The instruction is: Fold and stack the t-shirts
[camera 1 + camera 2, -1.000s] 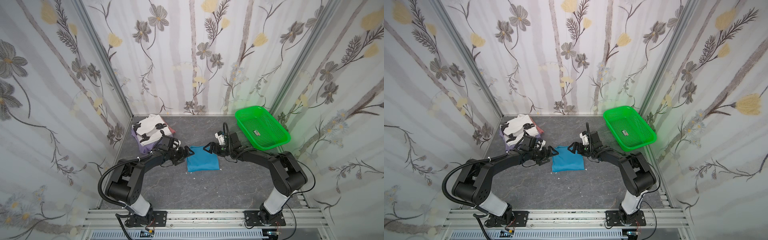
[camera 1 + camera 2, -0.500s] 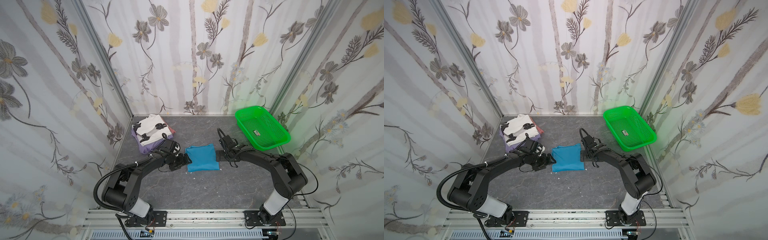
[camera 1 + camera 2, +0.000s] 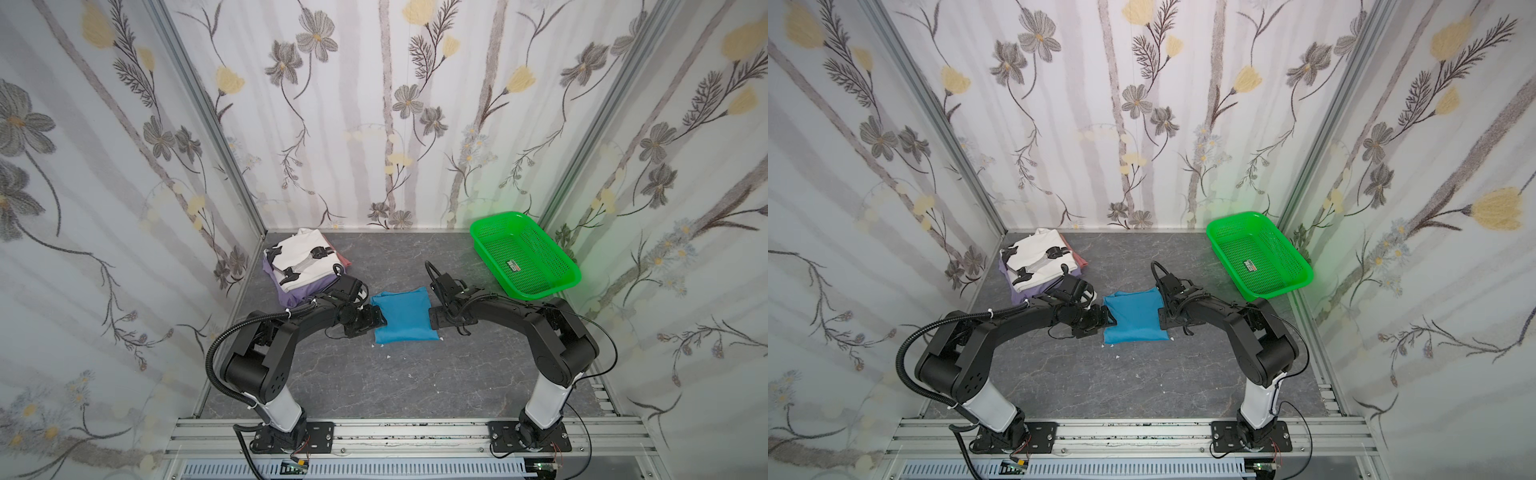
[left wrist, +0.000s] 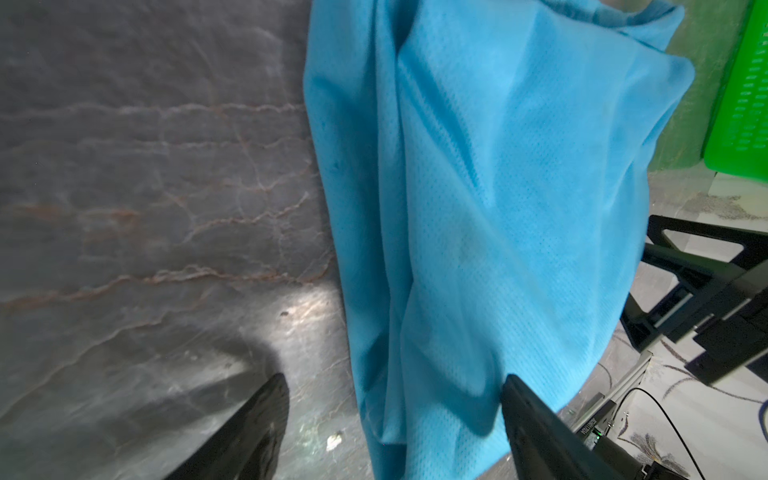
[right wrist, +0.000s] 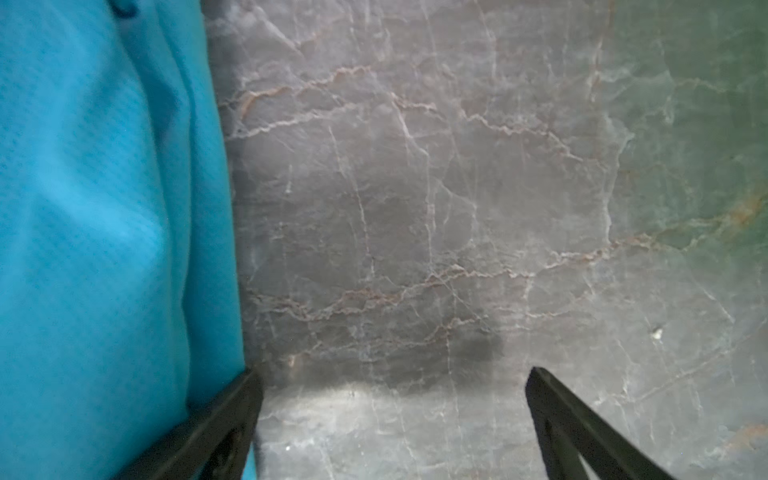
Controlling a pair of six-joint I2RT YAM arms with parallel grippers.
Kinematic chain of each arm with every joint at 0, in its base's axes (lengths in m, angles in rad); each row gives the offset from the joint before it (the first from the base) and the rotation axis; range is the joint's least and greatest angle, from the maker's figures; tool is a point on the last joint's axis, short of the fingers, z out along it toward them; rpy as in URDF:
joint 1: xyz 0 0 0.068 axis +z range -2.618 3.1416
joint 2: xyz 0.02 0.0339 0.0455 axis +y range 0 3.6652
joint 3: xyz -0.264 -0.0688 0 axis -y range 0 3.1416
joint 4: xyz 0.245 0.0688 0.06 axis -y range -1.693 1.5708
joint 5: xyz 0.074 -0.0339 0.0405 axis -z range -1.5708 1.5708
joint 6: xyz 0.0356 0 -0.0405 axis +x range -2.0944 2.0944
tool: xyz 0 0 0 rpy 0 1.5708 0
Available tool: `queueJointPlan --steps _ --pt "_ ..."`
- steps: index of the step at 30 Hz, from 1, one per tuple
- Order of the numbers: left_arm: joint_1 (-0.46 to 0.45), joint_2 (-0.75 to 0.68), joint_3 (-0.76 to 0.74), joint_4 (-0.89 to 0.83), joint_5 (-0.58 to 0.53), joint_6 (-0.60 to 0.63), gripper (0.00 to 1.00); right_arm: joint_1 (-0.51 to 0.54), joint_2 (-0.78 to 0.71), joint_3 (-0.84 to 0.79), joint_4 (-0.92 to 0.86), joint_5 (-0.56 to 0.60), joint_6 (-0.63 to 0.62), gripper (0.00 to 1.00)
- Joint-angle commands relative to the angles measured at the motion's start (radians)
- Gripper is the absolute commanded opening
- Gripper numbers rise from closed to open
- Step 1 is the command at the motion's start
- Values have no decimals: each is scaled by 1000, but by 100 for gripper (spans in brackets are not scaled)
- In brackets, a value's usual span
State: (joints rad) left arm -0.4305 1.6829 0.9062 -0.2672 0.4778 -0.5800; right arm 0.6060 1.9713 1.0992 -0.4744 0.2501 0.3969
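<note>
The folded bright blue cloth t-shirt point(image 3: 402, 316) lies mid-way on the grey marbled surface point(image 3: 374, 374), the left end effector point(image 3: 375, 319) released with jaws spread astride its 9 o'clock edge, the right end effector point(image 3: 435, 319) released and empty at its 3 o'clock edge, and a white black-printed t-shirt point(image 3: 301, 257) lies at its 10 o'clock.

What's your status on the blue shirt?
Left gripper open, astride edge of blue t-shirt. Right gripper open at opposite edge. Shirt folded, flat on table. Nothing else between it and the stack.
</note>
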Motion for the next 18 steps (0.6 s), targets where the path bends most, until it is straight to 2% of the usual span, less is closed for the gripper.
queueJointPlan --steps 1,5,14,18 --pt "-12 45 36 19 -5 -6 83 2 16 20 28 -10 -32 100" --pt "-20 66 53 38 -16 -24 93 3 37 40 27 -12 -54 100" --pt "-33 110 76 16 -56 -23 93 2 41 44 25 -17 -64 100" --pt "-28 73 38 26 -72 -28 95 -7 -33 29 5 -33 -87 100"
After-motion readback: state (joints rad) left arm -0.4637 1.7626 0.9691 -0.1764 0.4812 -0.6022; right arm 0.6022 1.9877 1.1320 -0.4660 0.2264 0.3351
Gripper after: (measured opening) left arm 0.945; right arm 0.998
